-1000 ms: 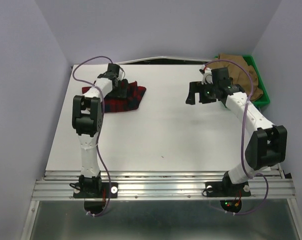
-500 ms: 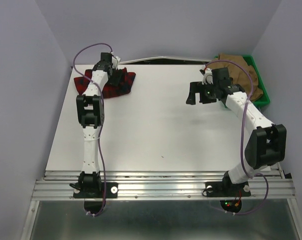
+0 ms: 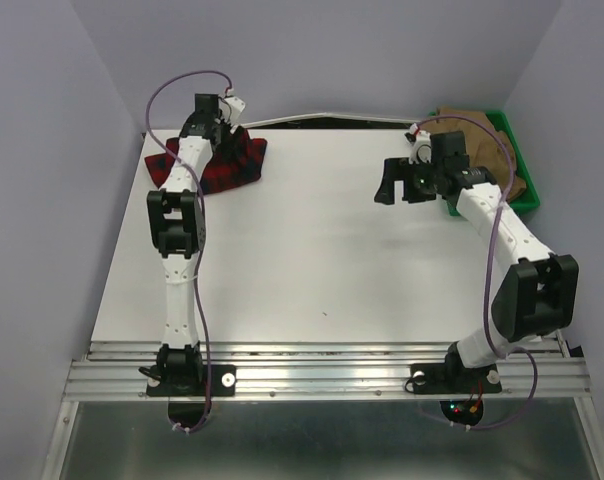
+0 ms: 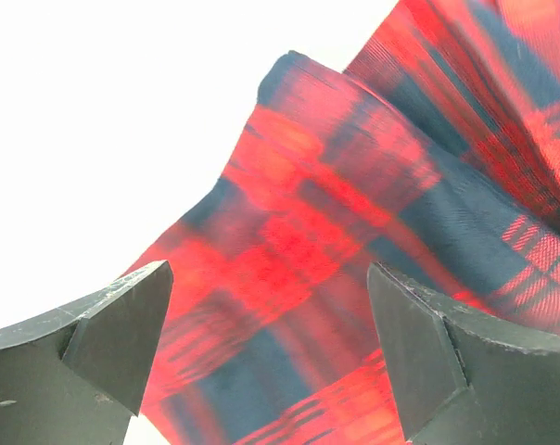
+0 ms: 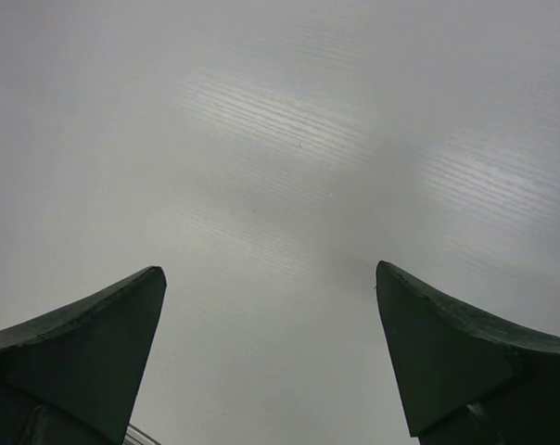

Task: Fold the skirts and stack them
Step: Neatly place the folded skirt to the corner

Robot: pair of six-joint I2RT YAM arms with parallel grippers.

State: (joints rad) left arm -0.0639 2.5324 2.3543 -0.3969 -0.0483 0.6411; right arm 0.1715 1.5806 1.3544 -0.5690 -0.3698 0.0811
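The red skirt (image 3: pixel 240 160) with dark plaid checks lies bunched at the table's far left corner. My left gripper (image 3: pixel 220 132) hangs right over it, jaws wide apart. In the left wrist view the plaid cloth (image 4: pixel 354 213) fills the space under and between the two fingers (image 4: pixel 113 334), and nothing is pinched; the left gripper (image 4: pixel 271 362) is open. The tan-brown skirt (image 3: pixel 479 135) sits heaped in the green tray (image 3: pixel 522 165) at the far right. Just left of that tray, my right gripper (image 3: pixel 397 183) hovers open over bare table, and the right wrist view shows only white tabletop (image 5: pixel 280 139) between the right gripper (image 5: pixel 271 357) fingers.
Grey walls close in the table on the left, back and right. A dark gap runs along the table's back edge (image 3: pixel 322 121). The arms' bases are bolted to the metal rail (image 3: pixel 322 372) at the near edge.
My left arm has stretched further toward the far left corner, and the plaid skirt now lies further back and left, more bunched. The right gripper has shifted slightly toward the back.
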